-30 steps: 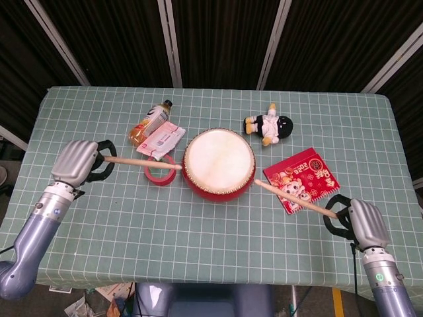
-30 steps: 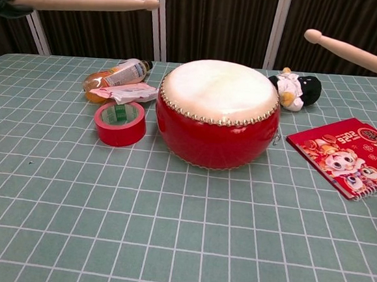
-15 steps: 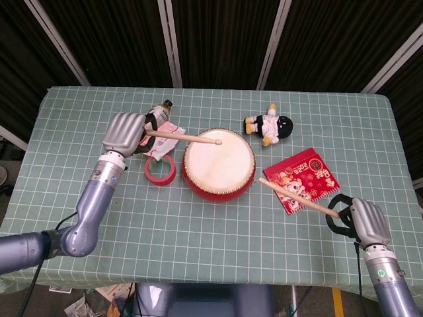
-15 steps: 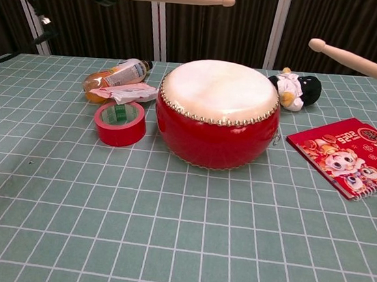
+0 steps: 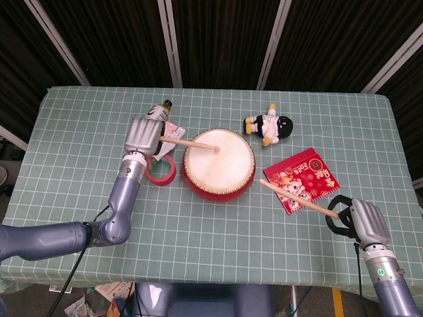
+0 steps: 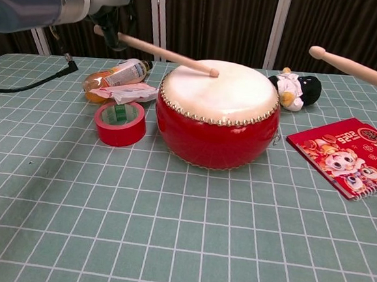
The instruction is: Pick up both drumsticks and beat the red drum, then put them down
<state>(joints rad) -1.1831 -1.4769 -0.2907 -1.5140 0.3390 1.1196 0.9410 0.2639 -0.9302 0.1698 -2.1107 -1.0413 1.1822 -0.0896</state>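
Observation:
The red drum [image 5: 219, 164] [image 6: 218, 114] with its white skin stands mid-table. My left hand [image 5: 145, 135] grips one wooden drumstick [image 5: 188, 143] [image 6: 163, 52] just left of the drum; the stick slopes down and its tip touches the skin near the middle. My right hand [image 5: 362, 222] holds the other drumstick [image 5: 297, 199] [image 6: 354, 66] at the front right, its tip raised in the air to the right of the drum, above the red booklet.
A roll of red tape [image 5: 160, 170], an orange drink bottle [image 6: 117, 74] and a white packet [image 6: 124, 94] lie left of the drum. A plush toy [image 5: 269, 125] sits behind it on the right, and a red booklet [image 5: 303, 178] lies to its right.
My left hand swung in from the far left toward the drum and brought its stick down onto the skin. The right stick stayed raised, shifting only slightly.

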